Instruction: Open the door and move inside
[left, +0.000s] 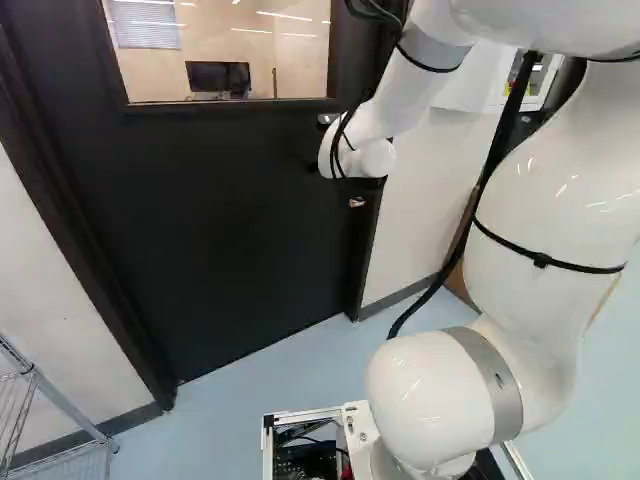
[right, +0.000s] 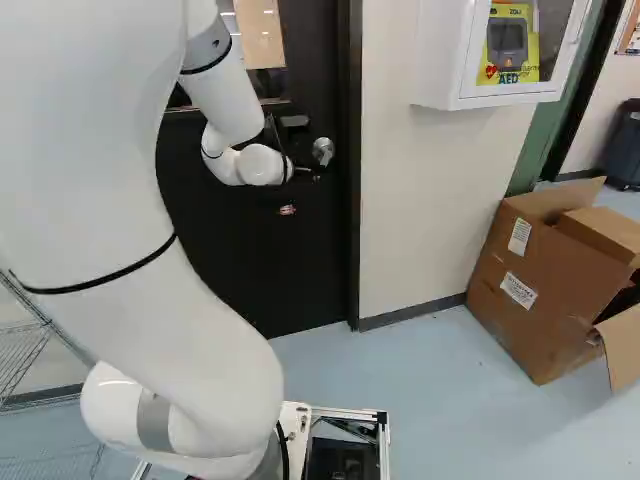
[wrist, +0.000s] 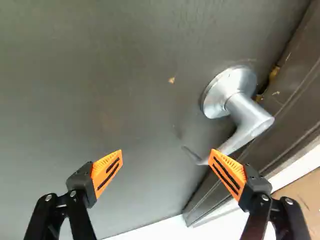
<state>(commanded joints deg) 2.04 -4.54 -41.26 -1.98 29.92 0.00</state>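
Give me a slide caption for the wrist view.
Open tool facing the dark door, one orange pad partly hiding the silver handle.

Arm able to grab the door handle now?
Probably yes, after a shift: jaws open, nothing visible blocking the handle, but its lever end sits ahead of one pad, not between both.

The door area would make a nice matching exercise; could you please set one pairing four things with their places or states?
Things:
1. Lever handle
2. Gripper
3. Cardboard box
4. White AED cabinet

Places or states:
A. Standing on the floor
B. Mounted on the wall
C. Spread open
D. Silver, fixed to the dark door

Pairs: 1-D, 2-C, 3-A, 4-B
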